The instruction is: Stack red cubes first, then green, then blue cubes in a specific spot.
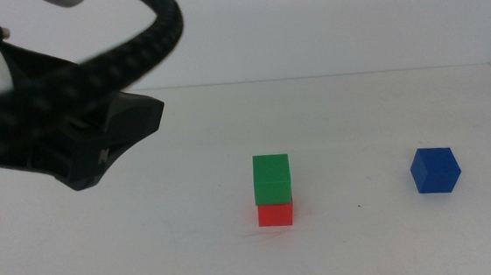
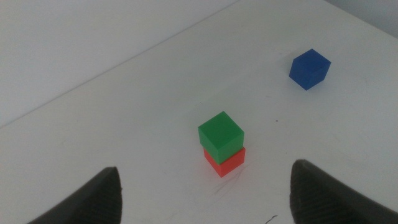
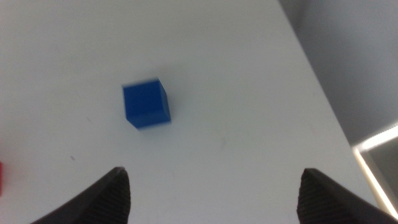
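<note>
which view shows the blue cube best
The right wrist view: the small solid blue cube is largest and near centre there, though slightly blurred. The middle view and left wrist view show it smaller, off to one side.

Middle cam: high, looks forward and down over the desk (image 1: 368, 242), far edge in frame, left arm body close and blocking upper left. Left wrist cam: raised, angled down between the left tool (image 2: 205, 199) tips, sees green cube (image 2: 221, 135) on red cube (image 2: 225, 162) plus blue cube (image 2: 310, 68), same as middle. Right wrist cam: nearer, steep down between the right tool (image 3: 214, 196) tips, shares only blue, a sliver of red and the desk edge
</note>
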{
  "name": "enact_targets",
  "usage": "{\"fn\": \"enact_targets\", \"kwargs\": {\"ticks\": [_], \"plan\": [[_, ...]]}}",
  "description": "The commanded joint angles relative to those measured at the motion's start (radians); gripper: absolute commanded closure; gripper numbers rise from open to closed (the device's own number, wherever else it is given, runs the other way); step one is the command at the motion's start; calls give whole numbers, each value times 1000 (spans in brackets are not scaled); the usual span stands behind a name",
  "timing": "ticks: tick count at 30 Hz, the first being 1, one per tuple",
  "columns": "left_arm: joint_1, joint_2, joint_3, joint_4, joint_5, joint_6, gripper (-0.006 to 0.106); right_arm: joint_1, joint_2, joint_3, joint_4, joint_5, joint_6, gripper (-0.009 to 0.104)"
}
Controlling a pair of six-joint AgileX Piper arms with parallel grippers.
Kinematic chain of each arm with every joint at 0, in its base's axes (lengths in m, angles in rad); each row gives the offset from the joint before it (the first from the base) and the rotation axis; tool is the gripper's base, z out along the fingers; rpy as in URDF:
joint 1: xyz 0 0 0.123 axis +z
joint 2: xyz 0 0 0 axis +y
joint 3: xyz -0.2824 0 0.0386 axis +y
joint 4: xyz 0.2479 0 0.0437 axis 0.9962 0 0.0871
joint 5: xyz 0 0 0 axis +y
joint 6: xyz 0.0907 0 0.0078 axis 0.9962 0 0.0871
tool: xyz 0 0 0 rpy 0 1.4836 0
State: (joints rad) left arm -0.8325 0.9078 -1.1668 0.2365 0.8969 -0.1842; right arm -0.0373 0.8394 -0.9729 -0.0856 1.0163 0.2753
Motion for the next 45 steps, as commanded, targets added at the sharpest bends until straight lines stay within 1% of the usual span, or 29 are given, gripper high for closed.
{"fn": "enact_targets", "kwargs": {"ticks": [1, 4, 8, 15, 22, 29, 38, 45], "plan": [[-3, -6, -27, 13, -68, -3, 9, -6, 97, -99, -14, 39, -13, 1], [-3, -6, -27, 13, -68, -3, 9, -6, 193, -156, -1, 75, -10, 1], [-3, -6, -27, 13, -68, -3, 9, -6, 278, -183, 6, 12, 11, 1], [-3, -6, -27, 13, -68, -3, 9, -1, 371, -188, 13, 9, 3, 1], [-3, -6, -27, 13, -68, -3, 9, 55, 416, -210, -3, 18, -2, 1], [-3, -6, -27, 13, -68, -3, 9, 87, 506, -249, 20, 18, -4, 1], [-3, -6, -27, 13, -68, -3, 9, 137, 674, -314, 26, 1, -72, 1], [-3, -6, -27, 13, -68, -3, 9, 145, 780, -349, 32, -58, -129, 1]]}}
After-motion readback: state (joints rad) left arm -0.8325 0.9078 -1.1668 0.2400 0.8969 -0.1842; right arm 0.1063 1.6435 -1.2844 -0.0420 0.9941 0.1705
